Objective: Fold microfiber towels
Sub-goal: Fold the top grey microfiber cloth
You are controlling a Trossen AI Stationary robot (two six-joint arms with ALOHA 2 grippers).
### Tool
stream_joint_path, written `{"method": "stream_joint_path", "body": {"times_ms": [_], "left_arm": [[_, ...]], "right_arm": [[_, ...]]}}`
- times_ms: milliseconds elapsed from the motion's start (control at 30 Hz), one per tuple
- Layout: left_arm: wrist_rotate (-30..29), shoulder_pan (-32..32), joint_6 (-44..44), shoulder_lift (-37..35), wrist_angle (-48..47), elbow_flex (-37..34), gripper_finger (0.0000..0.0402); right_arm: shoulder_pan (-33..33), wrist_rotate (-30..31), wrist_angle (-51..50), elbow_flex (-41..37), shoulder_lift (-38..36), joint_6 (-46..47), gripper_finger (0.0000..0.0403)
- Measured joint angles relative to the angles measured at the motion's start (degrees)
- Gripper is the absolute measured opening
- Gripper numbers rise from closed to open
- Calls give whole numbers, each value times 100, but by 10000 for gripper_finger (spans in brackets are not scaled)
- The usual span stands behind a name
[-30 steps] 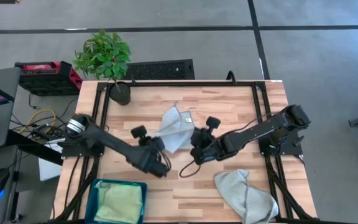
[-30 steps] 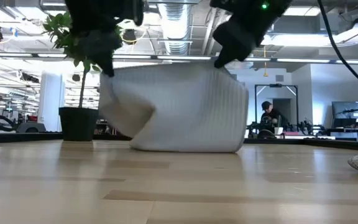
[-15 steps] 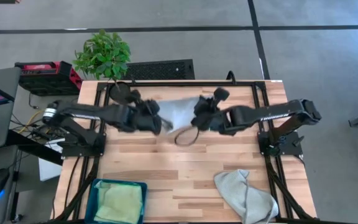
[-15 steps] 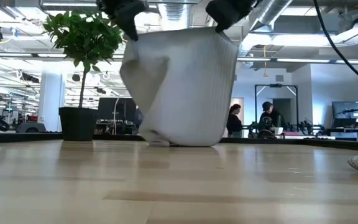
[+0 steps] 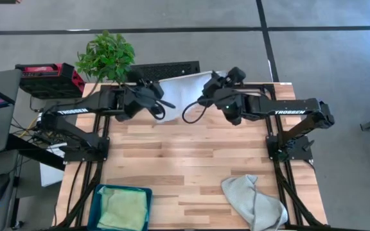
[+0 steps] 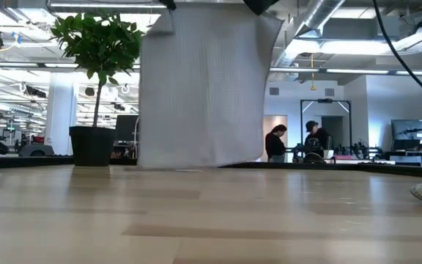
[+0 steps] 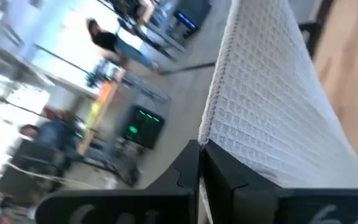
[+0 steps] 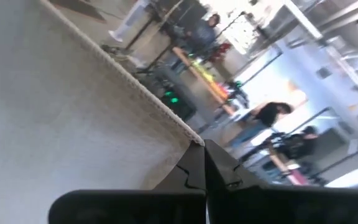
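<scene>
Now raised at the tabletop's (image 5: pixel 191 147) far edge, no longer mid-tabletop: pale grey towel (image 6: pixel 200 88) hanging flat, pinched shut by left end effector (image 5: pixel 161 102) and right end effector (image 5: pixel 202 97). Overhead and at the low view's right edge: second grey towel (image 5: pixel 254 200), near right corner.

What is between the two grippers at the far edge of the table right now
The pale grey microfiber towel, stretched between the left gripper and right gripper, each pinching a top corner; the high view shows it.

Pale grey towel (image 6: pixel 200 88) hangs flat, lower edge near tabletop (image 6: pixel 211 220); potted plant (image 6: pixel 97 81) beside it.
</scene>
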Motion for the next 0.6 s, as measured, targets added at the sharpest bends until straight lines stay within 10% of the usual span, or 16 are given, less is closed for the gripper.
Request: {"method": "stream_joint_path", "body": {"times_ms": [600], "left_arm": [[974, 1281, 1310, 239, 749, 557, 0]], "right_arm": [[-716, -439, 1261, 4, 0, -1293, 8]]}}
